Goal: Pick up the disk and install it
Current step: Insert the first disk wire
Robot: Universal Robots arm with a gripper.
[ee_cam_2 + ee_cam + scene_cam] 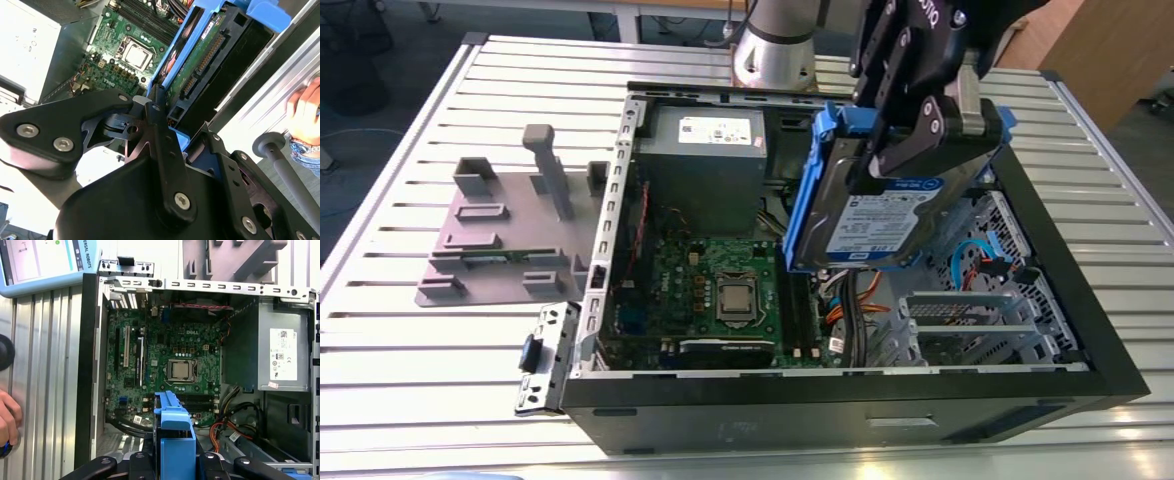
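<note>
The pick was done and the carry toward installing was in hand: the gripper (927, 135) pinched the disk (867, 215) by its blue bracket, holding it tilted on edge above the open computer case (854, 400) on the desk (440, 340). In the exterior view, the disk hung at the gripper's seven o'clock, over the case's interior; judging by this, the next move called for levelling it and aligning it with the drive bay (974, 320)

Black hand (150, 145) (silver screws), black linkage plates, silver-grey arm base (774, 45)
</note>
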